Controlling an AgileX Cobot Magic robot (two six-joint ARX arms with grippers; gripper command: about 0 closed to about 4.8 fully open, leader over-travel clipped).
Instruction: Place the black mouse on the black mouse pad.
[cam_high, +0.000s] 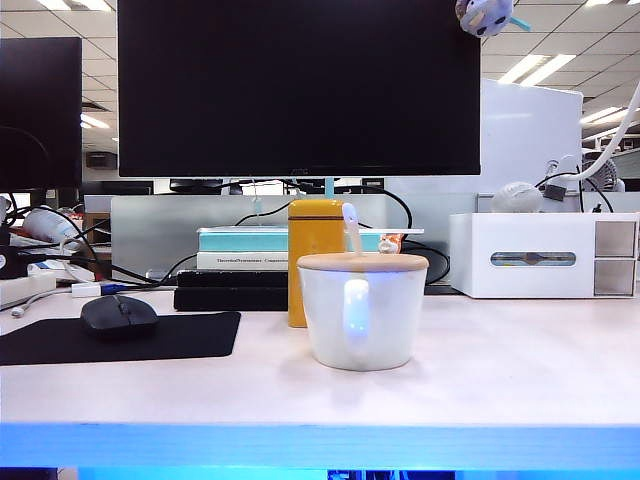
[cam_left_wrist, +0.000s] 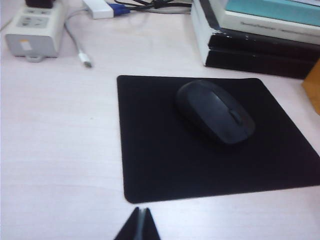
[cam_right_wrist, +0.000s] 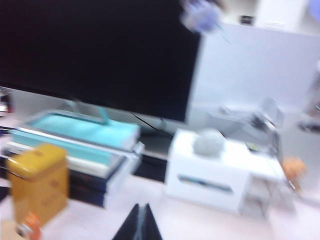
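Two hands pinched shut and empty — left hand (cam_left_wrist: 140, 220) near the black mouse pad (cam_left_wrist: 150, 150), black mouse (cam_left_wrist: 215, 112) on it, right hand (cam_right_wrist: 141, 217) aloft.

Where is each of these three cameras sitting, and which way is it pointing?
Exterior view: low at the table's front edge, facing the white mug and monitor; no arm shows.
Left wrist view: on the left arm, looking down at the black mouse resting on the black mouse pad; the shut left gripper shows.
Right wrist view: on the right arm, blurred, facing the monitor and white box; the shut right gripper shows.
Shared: the yellow tin appears in the exterior and right wrist views.
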